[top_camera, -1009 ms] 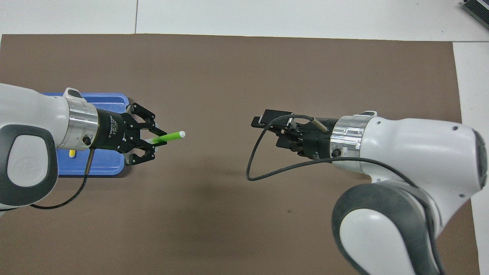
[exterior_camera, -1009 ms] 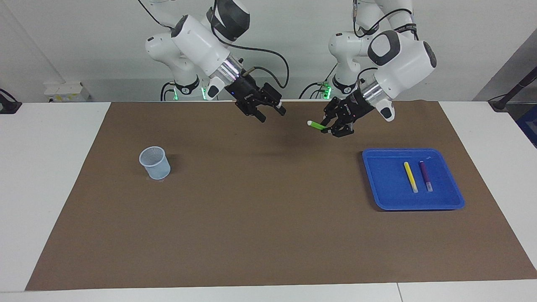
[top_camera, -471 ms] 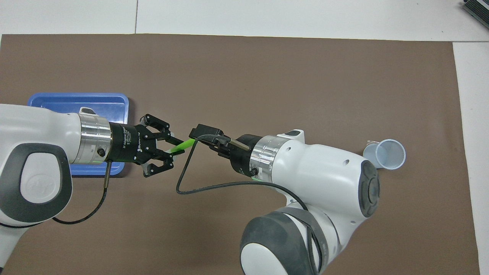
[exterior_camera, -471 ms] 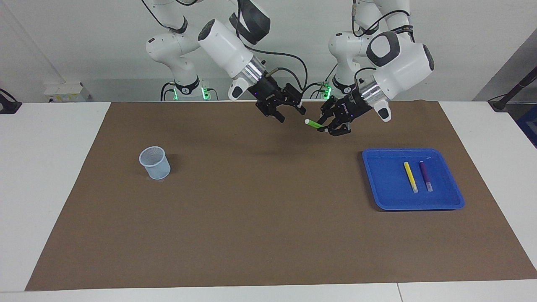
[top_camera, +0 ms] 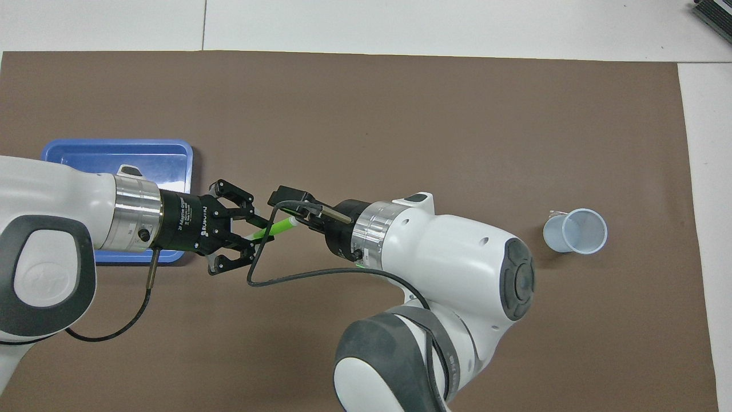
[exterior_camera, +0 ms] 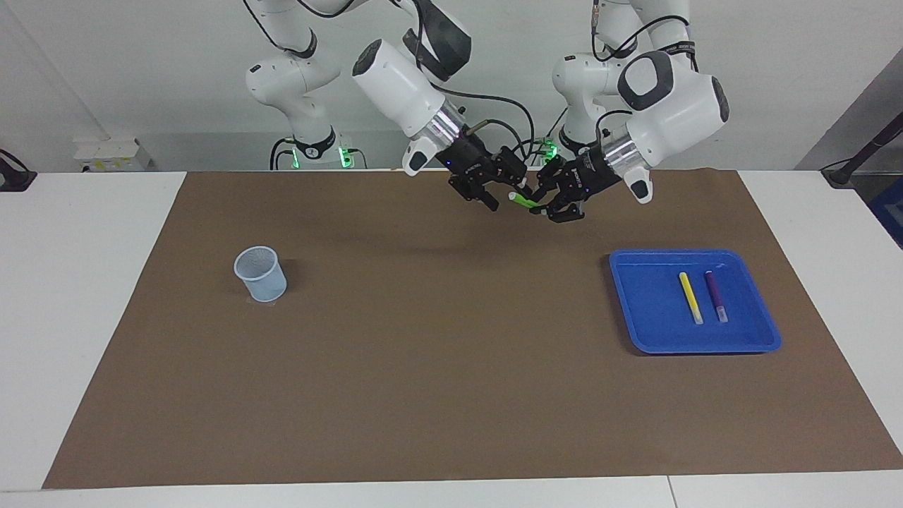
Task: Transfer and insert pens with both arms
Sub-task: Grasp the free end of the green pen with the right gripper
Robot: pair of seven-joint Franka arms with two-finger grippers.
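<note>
Your left gripper (exterior_camera: 542, 205) clamps the slim green pen (exterior_camera: 523, 202) above the brown mat (exterior_camera: 423, 367) | right gripper (exterior_camera: 504, 190) – fingers spread around its whitish tip.

held pen (exterior_camera: 523, 201): bright green, whitish tip
tray (exterior_camera: 635, 310): blue
tray pens: yellow (exterior_camera: 690, 297), purple (exterior_camera: 714, 295)
cup (exterior_camera: 260, 274): pale blue
mat (exterior_camera: 423, 367): brown
counter (exterior_camera: 85, 296): white
hands: black

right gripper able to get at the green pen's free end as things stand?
Probably yes. The left gripper holds the green pen by one end above the mat, whitish tip toward the right gripper, which is right at that tip with nothing between.
</note>
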